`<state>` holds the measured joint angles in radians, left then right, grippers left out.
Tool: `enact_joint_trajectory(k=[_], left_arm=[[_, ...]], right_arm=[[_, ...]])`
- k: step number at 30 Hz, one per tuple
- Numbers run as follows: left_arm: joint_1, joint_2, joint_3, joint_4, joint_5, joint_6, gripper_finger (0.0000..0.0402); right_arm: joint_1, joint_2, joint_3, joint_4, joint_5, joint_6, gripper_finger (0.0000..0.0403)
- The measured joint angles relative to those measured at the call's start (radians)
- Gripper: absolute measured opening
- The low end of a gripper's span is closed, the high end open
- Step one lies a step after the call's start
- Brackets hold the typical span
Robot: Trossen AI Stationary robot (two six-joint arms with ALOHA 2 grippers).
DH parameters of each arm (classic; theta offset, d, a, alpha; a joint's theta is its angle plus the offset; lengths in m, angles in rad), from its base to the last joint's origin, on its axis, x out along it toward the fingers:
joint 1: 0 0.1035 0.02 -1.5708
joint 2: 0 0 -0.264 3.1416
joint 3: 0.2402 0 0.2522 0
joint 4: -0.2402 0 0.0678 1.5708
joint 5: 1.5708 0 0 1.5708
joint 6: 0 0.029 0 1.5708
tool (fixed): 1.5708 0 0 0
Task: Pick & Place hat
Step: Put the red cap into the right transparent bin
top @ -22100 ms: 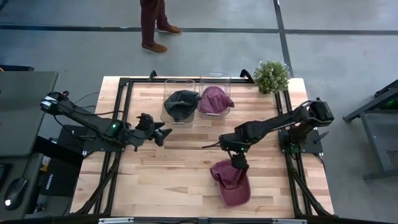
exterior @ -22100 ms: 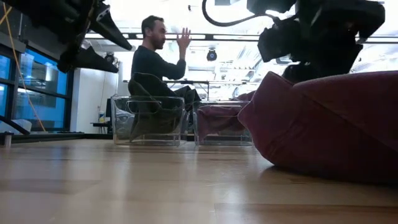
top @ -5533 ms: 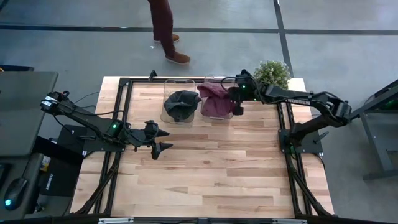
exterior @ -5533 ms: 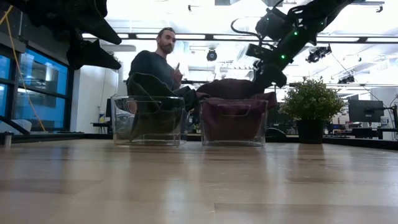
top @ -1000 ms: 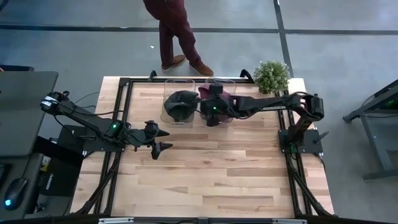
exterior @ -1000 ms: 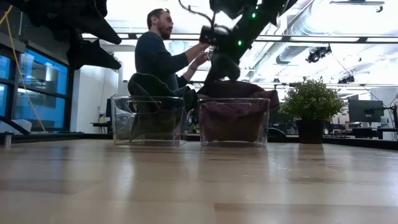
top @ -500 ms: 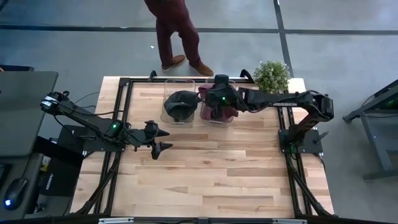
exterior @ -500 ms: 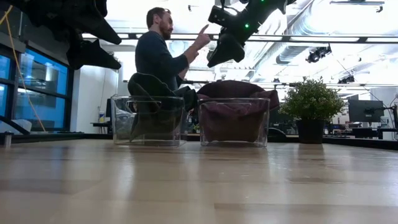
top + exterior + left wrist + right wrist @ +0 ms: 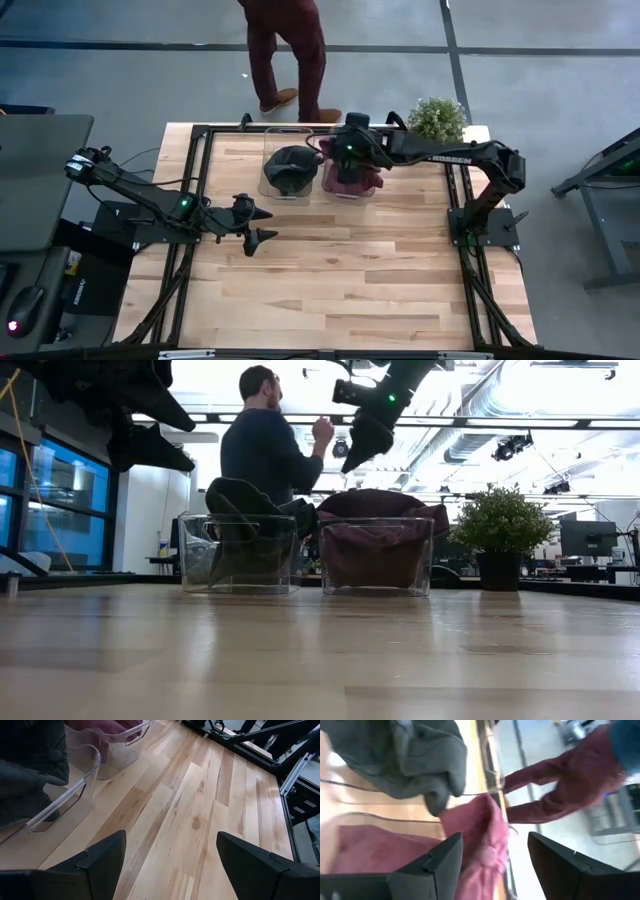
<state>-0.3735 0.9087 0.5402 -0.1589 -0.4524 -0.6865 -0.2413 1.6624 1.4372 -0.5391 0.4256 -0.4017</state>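
Note:
Two clear bins stand side by side at the table's far edge. The left one holds a dark grey hat (image 9: 289,168) (image 9: 240,510) (image 9: 405,755). The right one is filled with maroon hats (image 9: 366,181) (image 9: 375,525) (image 9: 475,835), which rise over its rim. My right gripper (image 9: 344,158) (image 9: 350,458) (image 9: 495,855) hangs open above the maroon bin, clear of the hats. My left gripper (image 9: 265,224) (image 9: 170,855) (image 9: 180,438) waits open above the table's left half, nearer than the dark hat's bin (image 9: 75,795).
A potted plant (image 9: 437,121) (image 9: 500,520) stands at the far right corner, right of the bins. A person (image 9: 290,50) (image 9: 265,445) stands just beyond the far edge, behind the bins. Bare wooden tabletop (image 9: 330,270) stretches from the bins to the near edge.
My right gripper has risen from a maroon hat on the table's near half and moved toward the far edge; it now hangs clear above the right bin. That hat has gone from the table into the bin. The person behind the table has shifted and turned.

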Motion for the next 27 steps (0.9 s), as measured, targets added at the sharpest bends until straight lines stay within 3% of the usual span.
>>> enact_joint_trajectory(k=[3,13,18,27], left_arm=[[0.0,0.0,0.0,0.0,0.0,0.0,0.0302],[0.0,0.0,0.0,0.0,0.0,0.0,0.0302],[0.0,0.0,0.0,0.0,0.0,0.0,0.0302],[0.0,0.0,0.0,0.0,0.0,0.0,0.0302]], right_arm=[[0.006,0.051,0.106,-0.108,-0.019,0.039,0.022],[0.026,0.28,0.423,-0.404,0.104,0.042,0.022],[0.023,0.361,0.48,-0.473,0.176,0.064,0.022],[0.001,0.397,0.479,-0.578,0.175,0.148,0.022]])
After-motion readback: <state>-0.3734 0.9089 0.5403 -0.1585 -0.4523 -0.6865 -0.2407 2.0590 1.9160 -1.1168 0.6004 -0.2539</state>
